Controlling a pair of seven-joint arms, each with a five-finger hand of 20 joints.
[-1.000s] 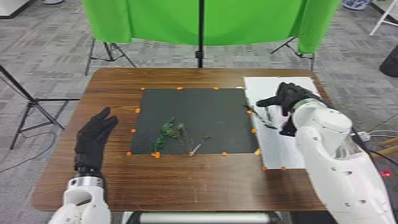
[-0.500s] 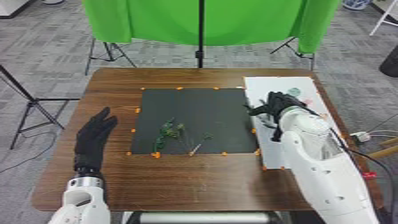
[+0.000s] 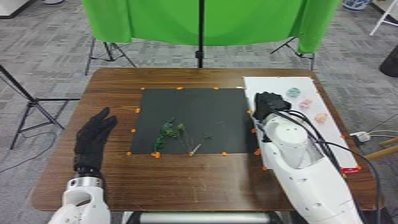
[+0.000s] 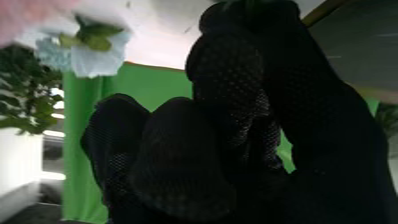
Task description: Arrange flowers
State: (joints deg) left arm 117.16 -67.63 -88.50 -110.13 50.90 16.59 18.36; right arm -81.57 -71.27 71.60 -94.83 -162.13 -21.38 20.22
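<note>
My left hand lies open over the table's left part. At the white board's left edge is my right hand. In the right wrist view, the right hand has its thumb and a finger pinched together around a bit of green stem, mostly hidden by the glove; its other fingers are curled. Pale green-blue, pink and peach flowers lie on the board. Green sprigs rest on the dark mat. Beside the hand, the wrist view has a pale blue flower with leaves.
Orange markers edge the dark mat. The wooden table surrounds mat and board. Black cables run along my right arm. A green cloth on stands hangs behind the table.
My right hand has moved down toward the white board, at its left edge. The coloured flowers it covered now show. The left hand has stayed still.
</note>
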